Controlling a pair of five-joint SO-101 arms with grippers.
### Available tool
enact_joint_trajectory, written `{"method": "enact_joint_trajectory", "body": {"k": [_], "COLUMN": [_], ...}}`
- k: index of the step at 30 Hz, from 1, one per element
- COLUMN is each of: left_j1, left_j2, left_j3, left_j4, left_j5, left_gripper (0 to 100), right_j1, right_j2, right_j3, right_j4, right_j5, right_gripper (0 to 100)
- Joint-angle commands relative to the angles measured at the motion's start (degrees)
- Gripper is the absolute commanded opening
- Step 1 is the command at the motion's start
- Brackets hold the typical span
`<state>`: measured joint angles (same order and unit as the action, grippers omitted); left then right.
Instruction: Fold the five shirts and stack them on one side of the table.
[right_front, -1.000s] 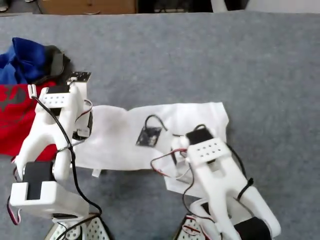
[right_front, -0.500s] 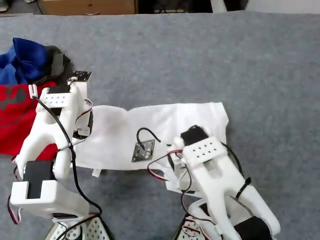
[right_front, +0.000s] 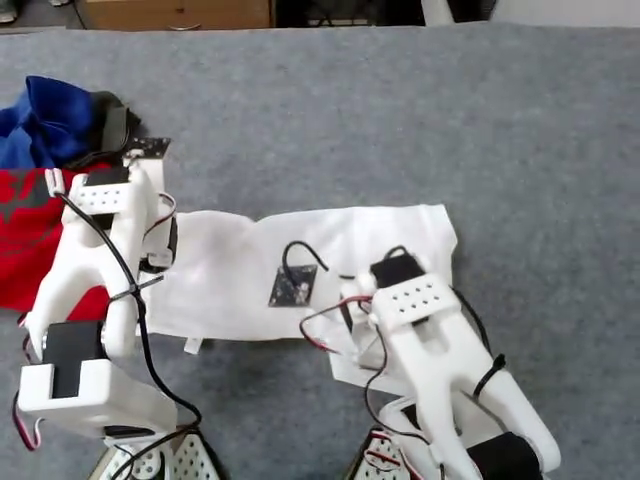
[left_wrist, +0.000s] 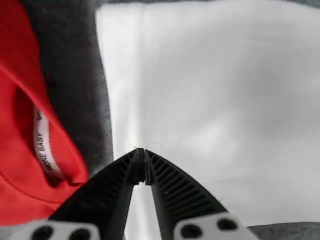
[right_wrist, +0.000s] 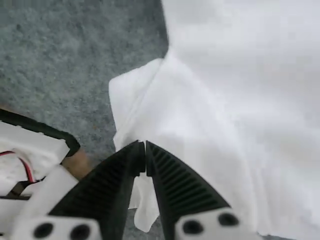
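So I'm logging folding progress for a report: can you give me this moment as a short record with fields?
white shirt: spread across the middle of the table, under both arms
red shirt: flat at the left side, beside the white shirt
blue shirt: bunched beyond the red shirt, against a dark garment
left end effector: shut, tips at the white shirt's edge nearest the red shirt
right end effector: shut, tips at a doubled-over flap of the white shirt
stack: none yet

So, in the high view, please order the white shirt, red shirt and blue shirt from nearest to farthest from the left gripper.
1. white shirt, under the left gripper.
2. red shirt, just beside it.
3. blue shirt, far left corner.
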<state>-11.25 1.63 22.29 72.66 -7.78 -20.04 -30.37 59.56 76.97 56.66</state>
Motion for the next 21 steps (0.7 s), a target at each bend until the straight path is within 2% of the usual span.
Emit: {"method": "enact_joint_trajectory", "body": {"k": [1,7,13,18,21], "left_j1": [-0.6,-0.6,-0.3,-0.2,-0.2], "left_j2": [-0.4,-0.4,-0.4,-0.9,-1.0], "left_j3": [-3.8,-4.7,-4.7,-4.7,-5.7], "left_j4": [0.0,-0.4,-0.4,0.0,0.0], "left_j5": [0.4,0.4,0.5,0.5,0.5], "left_gripper": [3,3,3,3,3], "right_j1": [0.1,-6.1,-4.9,8.7,16.4], "right_j2": [0.1,0.1,-0.3,-0.1,1.0], "right_j3": [3.3,5.8,4.4,-16.0,-28.7], "right_j4": [-1.8,-1.8,0.7,9.3,8.0], "right_j5": [0.4,0.0,0.1,2.4,3.7], "right_gripper": [1.4,1.4,1.4,1.4,1.4]}}
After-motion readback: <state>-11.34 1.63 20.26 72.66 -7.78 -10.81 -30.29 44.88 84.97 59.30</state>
